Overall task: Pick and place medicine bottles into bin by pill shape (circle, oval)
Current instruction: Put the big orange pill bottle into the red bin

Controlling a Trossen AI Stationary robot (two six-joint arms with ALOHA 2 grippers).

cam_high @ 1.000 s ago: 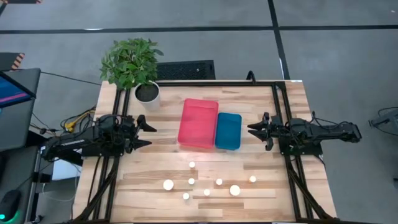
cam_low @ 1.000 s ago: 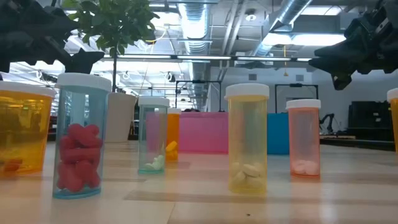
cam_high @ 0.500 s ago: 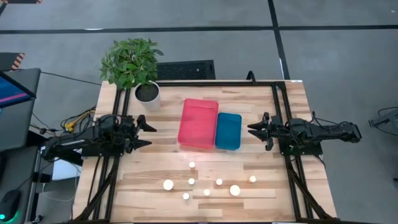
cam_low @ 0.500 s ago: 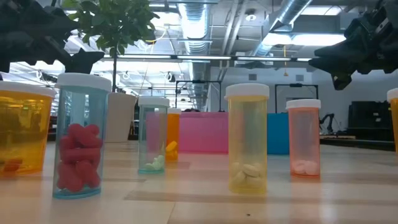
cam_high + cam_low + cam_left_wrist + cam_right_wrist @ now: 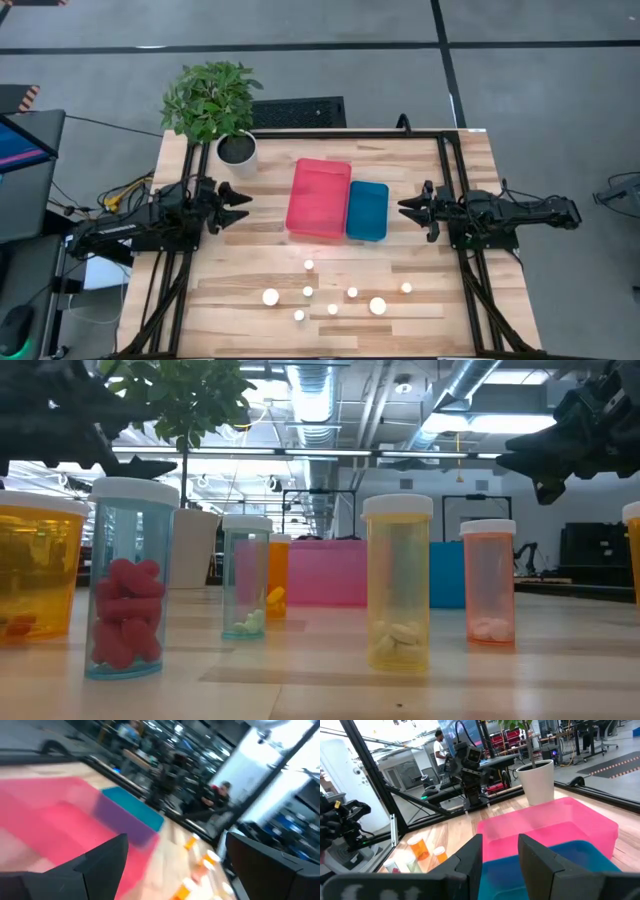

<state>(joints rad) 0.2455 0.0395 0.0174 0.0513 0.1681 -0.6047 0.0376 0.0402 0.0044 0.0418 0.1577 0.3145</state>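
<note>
Fingers spread and empty, the left gripper [image 5: 243,196] has swung toward the plant pot since a second ago; the reach begins. Right gripper [image 5: 407,207], parted, waits at three o'clock; bottles [image 5: 334,294] stand untouched at six.

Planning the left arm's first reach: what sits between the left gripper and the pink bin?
Nothing: in the high view only bare table separates the left gripper from the pink bin. The bottles stand nearer the front edge.

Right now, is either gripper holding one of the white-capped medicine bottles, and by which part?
Nothing is held. The left gripper and right gripper are both open and empty; the white-capped medicine bottles all stand untouched on the wooden table.
</note>
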